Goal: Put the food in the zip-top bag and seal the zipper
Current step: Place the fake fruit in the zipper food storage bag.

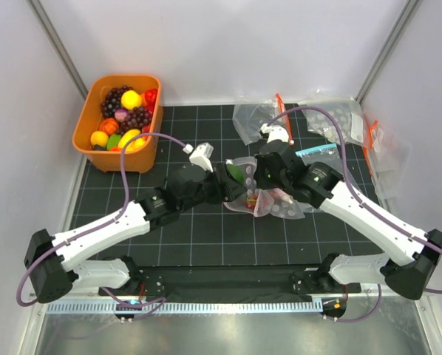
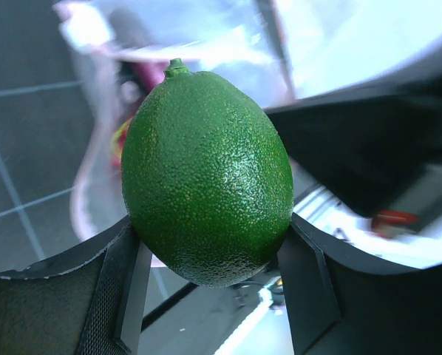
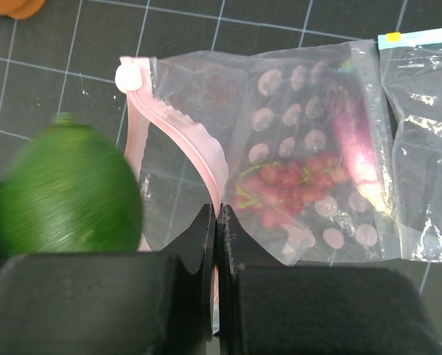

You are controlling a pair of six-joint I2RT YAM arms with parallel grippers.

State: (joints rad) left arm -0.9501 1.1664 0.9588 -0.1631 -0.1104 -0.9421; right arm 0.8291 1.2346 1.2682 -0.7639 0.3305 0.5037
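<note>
A green lime (image 2: 206,177) sits between the fingers of my left gripper (image 2: 210,231), which is shut on it. In the top view the lime (image 1: 236,173) hangs at the middle of the mat, right at the mouth of the zip-top bag (image 1: 277,205). My right gripper (image 3: 217,216) is shut on the bag's pink zipper (image 3: 182,139) and holds the mouth edge up. The clear bag (image 3: 280,111) shows whitish dots and holds red grapes (image 3: 287,188) and a pink-purple piece (image 3: 352,144). The lime (image 3: 66,194) is blurred at the left of the right wrist view.
An orange tub (image 1: 84,132) with more toy fruit (image 1: 128,111) stands at the back left. Other clear bags lie at the back middle (image 1: 252,118), back right (image 1: 341,118) and far right (image 1: 387,151). A bag with a blue strip (image 3: 420,148) lies beside the held one.
</note>
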